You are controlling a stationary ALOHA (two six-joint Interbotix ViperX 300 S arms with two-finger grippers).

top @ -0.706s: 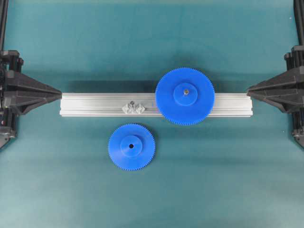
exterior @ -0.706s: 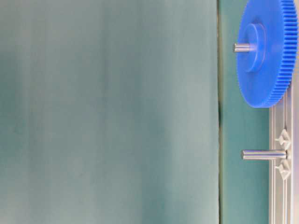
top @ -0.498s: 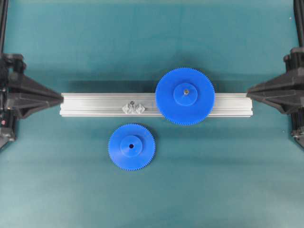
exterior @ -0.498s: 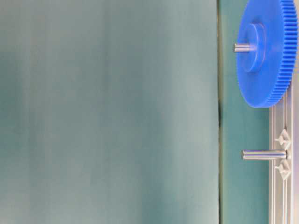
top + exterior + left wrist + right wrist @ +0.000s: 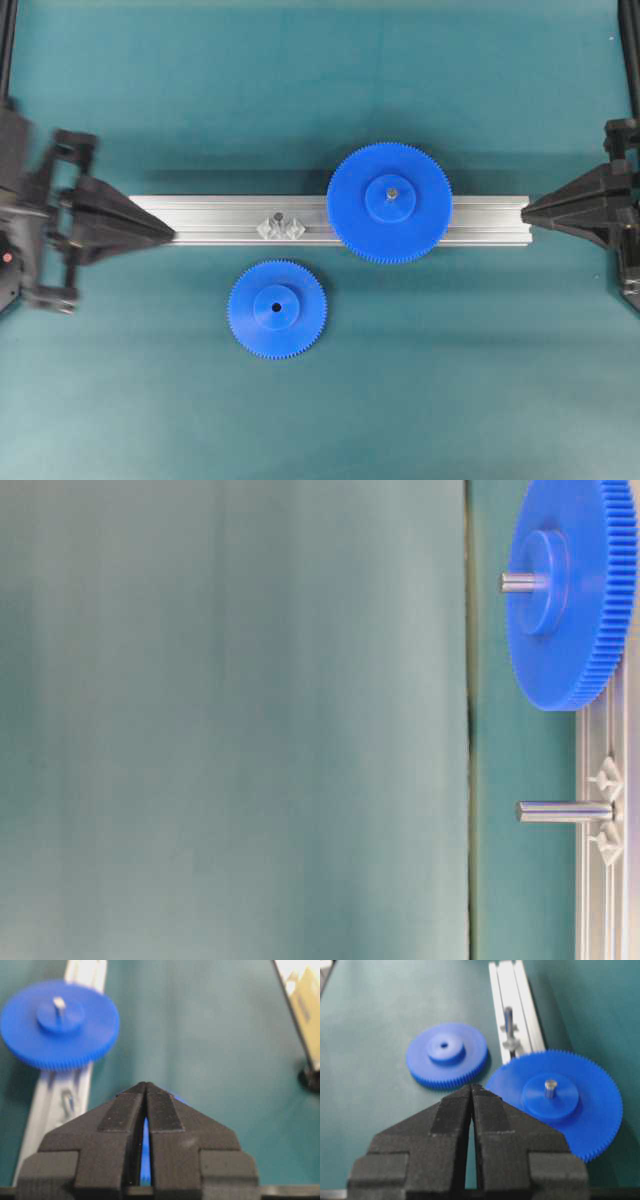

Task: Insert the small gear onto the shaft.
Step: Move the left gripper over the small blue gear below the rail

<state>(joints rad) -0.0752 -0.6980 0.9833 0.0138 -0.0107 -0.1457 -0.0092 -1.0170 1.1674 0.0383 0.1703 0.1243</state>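
The small gear (image 5: 277, 309) lies flat on the green mat just in front of the rail, hub and centre hole up; it also shows in the right wrist view (image 5: 447, 1055). The shaft (image 5: 278, 216) stands bare on the rail, seen from the side as a grey pin (image 5: 565, 811) and behind the gears (image 5: 508, 1022). My left gripper (image 5: 172, 235) is shut and empty, its tip over the rail's left end, left of the shaft. A blue sliver of the small gear (image 5: 145, 1155) shows behind its fingers. My right gripper (image 5: 524, 211) is shut and empty at the rail's right end.
A wider blue gear (image 5: 389, 203) sits on its own pin on the aluminium rail (image 5: 220, 208), right of the shaft; it also shows in the wrist views (image 5: 59, 1022) (image 5: 560, 1100). Green mat surrounds the rail.
My left gripper has moved right, its tip now over the rail's left end. The right gripper has moved down. Gears and shaft have not moved.
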